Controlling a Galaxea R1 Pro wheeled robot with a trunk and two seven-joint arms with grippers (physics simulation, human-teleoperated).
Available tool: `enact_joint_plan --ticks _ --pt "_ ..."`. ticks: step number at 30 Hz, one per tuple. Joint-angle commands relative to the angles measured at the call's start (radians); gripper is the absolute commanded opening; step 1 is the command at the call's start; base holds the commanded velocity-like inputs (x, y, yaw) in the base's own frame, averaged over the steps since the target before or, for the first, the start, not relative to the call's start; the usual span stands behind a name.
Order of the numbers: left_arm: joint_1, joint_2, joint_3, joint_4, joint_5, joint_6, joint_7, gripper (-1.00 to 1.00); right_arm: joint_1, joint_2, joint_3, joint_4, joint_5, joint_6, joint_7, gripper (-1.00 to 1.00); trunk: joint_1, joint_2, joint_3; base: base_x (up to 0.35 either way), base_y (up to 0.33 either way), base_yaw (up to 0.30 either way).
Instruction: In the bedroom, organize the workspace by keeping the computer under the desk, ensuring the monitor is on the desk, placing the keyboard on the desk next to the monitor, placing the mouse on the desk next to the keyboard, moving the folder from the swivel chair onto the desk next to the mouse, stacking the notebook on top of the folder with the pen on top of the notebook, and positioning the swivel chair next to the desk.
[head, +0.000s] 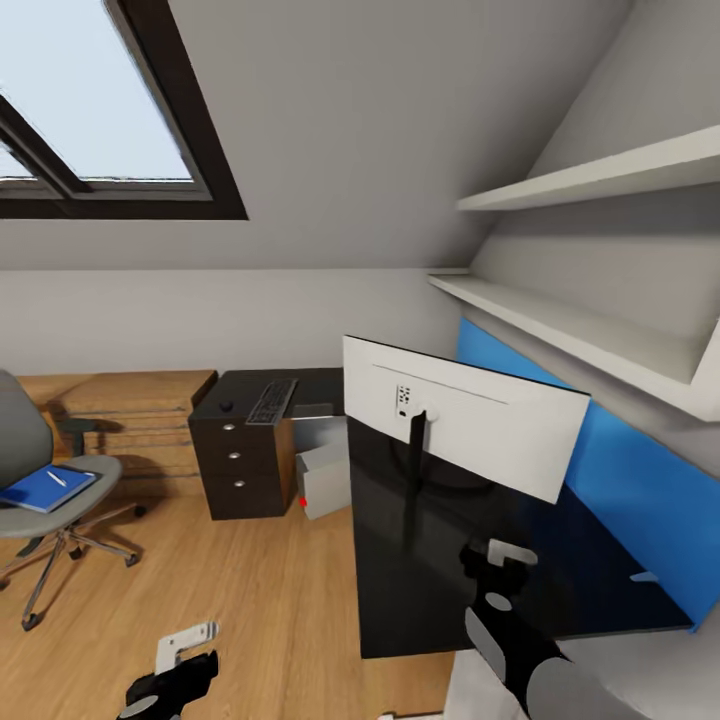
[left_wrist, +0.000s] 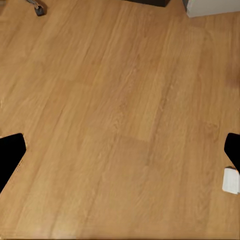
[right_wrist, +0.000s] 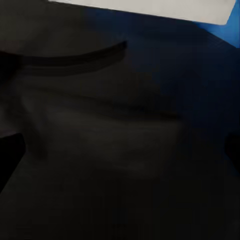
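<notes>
Head view: right gripper (head: 497, 565), spread wide, hovers over desk (head: 560, 590) near monitor (head: 470, 425)

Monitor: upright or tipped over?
Upright. The monitor stands on the desk on its stand, white back facing the head camera.

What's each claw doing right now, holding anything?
Left claw: open, empty, above the wooden floor.
Right claw: open, empty, over the desk.

Lighting: even, soft daylight from skylight (head: 100, 100). Desk (head: 520, 570) glossy, mirrored monitor (head: 470, 420). Chair (head: 50, 490) cast faint shadow on floor (left_wrist: 120, 125). Right wrist view was dim, blurred; renders slightly soft.
</notes>
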Motion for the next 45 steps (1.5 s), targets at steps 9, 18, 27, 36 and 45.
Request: enact_joint_plan --ticks 9,18,27,36,45 --pt "0.000 0.024 -0.003 0.186 0.008 -0.159 0.003 1.00 0.097 0.052 0.009 0.008 -0.014 -0.041 -0.015 1.00 0.000 -0.001 0.000 -0.004 0.331 0.121" --pt "0.000 0.024 -0.009 0.232 0.008 -0.168 0.004 1.00 0.117 0.080 0.010 0.039 -0.011 -0.119 -0.016 1.00 0.000 -0.001 0.000 0.000 0.330 0.225" --pt "0.000 0.018 -0.039 0.272 0.007 -0.250 0.005 1.00 0.123 0.082 0.011 0.053 -0.008 -0.130 -0.008 1.00 0.000 -0.001 0.000 0.000 0.088 0.032" --pt "0.000 0.017 -0.061 0.278 0.007 -0.261 0.006 1.00 0.130 0.082 0.013 0.082 0.072 -0.132 -0.004 1.00 0.000 -0.001 0.000 0.000 0.004 0.001" --pt "0.000 0.016 -0.066 0.278 0.008 -0.262 0.004 1.00 0.131 0.083 0.014 0.090 0.122 -0.153 -0.003 1.00 0.000 -0.001 0.000 -0.016 0.152 0.000"
